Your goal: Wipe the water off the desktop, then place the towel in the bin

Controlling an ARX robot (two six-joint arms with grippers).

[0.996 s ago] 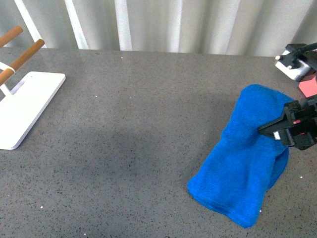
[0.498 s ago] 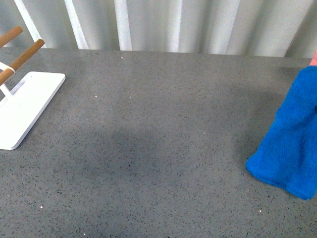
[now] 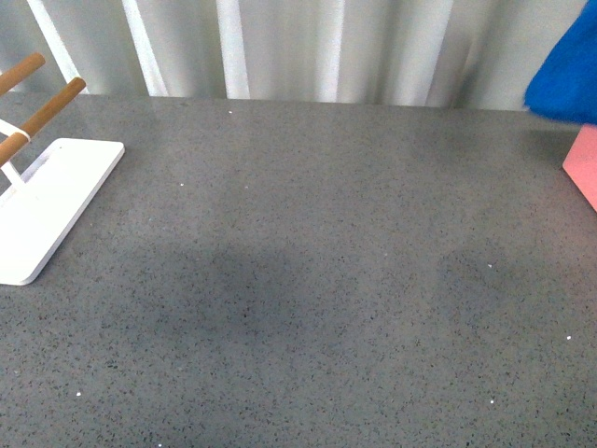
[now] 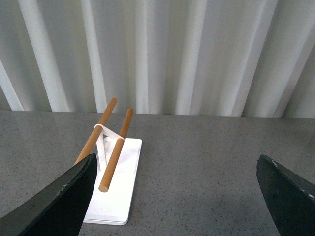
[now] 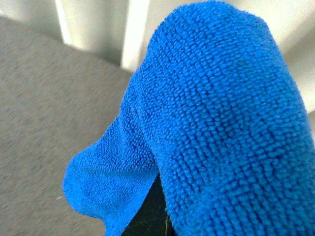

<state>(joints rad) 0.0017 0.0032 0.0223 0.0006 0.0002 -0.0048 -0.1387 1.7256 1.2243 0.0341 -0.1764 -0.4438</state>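
Towel aloft, right jaws buried in blue

The towel (image 5: 216, 113) is hanging clear of the desktop (image 3: 308, 280), near the bin (image 3: 583, 173), which the front view's edge is cutting off. It is smothering the right gripper (image 5: 152, 216) down to a dark sliver, its jaws closed on the cloth. The left gripper (image 4: 175, 157) is holding its jaws wide apart, with the white stand (image 4: 118, 196) lying ahead between them.

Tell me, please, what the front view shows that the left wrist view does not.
Only the front view shows the blue towel, up off the desktop at the right edge, and a pink corner of the bin. Only the left wrist view shows the left gripper, open and empty. Both show the white stand with wooden rods, the grey desktop and the pale ribbed backdrop.
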